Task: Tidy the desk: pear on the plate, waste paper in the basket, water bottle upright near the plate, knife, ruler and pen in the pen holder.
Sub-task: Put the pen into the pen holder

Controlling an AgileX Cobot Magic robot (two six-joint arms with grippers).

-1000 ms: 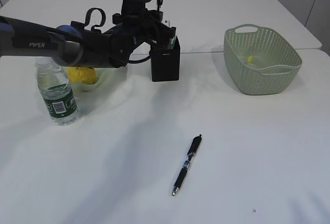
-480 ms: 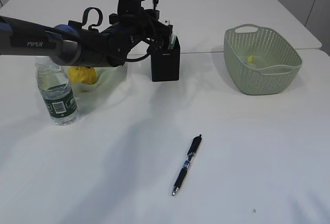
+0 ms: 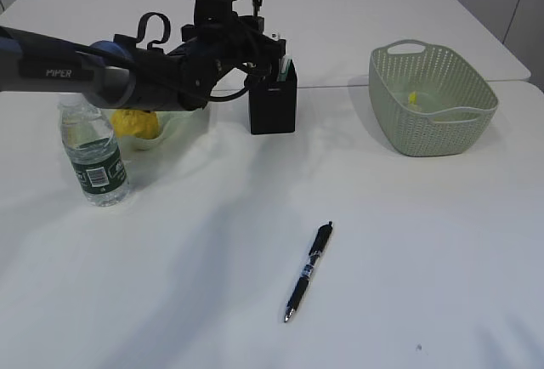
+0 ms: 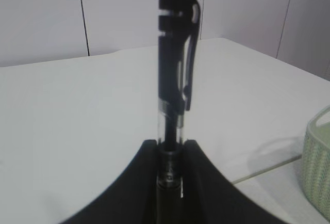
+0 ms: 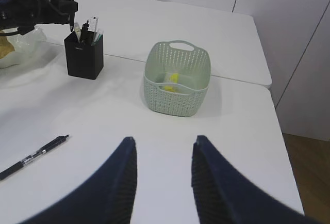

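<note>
Left end effector (image 4: 169, 154) over the pen holder (image 3: 273, 97), clamped narrow on an upright black pen (image 4: 175, 64).
I see my right end effector (image 5: 162, 167) hanging half-wide, empty. A second pen (image 3: 308, 271) lies on the surface at 6 o'clock from the holder; basket (image 3: 442, 114) at 3, bottle (image 3: 92, 152) upright at 8, pear (image 3: 136, 124) at 9.

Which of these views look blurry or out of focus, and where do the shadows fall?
Left wrist view: the held pen and the dark fingers are soft, too close for focus. Right wrist view: its fingers blur, the basket is sharp. Exterior view: even light, faint soft shadows beside the pen holder and the loose pen.
</note>
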